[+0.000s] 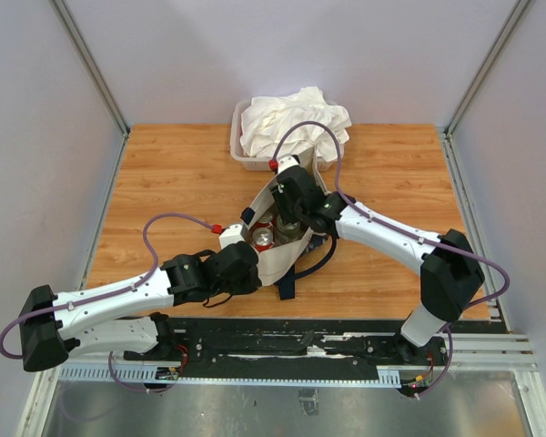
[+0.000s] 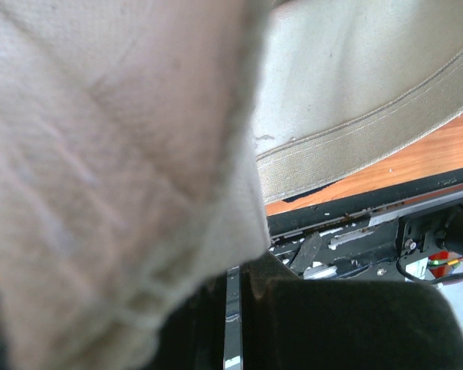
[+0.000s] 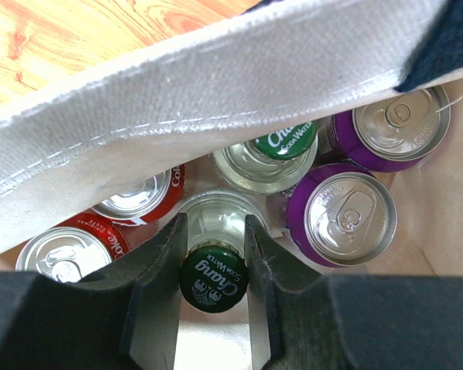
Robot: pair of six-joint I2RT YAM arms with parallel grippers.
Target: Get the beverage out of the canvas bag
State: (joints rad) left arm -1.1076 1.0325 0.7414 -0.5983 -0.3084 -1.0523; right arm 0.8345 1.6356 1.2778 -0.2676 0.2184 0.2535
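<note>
The cream canvas bag (image 1: 275,264) stands open at the table's near middle, with a navy strap (image 1: 296,273) hanging at its front. My right gripper (image 1: 287,223) reaches down into it. In the right wrist view my right gripper (image 3: 214,231) is shut on the neck of a glass soda water bottle with a green cap (image 3: 212,279). A second green-capped bottle (image 3: 282,142), two purple cans (image 3: 347,216) and two red cans (image 3: 62,250) stand around it. My left gripper (image 1: 241,264) is at the bag's left rim, shut on the canvas (image 2: 123,154).
A clear tub (image 1: 246,157) of white cloth (image 1: 296,118) stands right behind the bag. The bag's rim (image 3: 216,85) runs close above my right fingers. The black base rail (image 2: 370,223) lies along the table's near edge.
</note>
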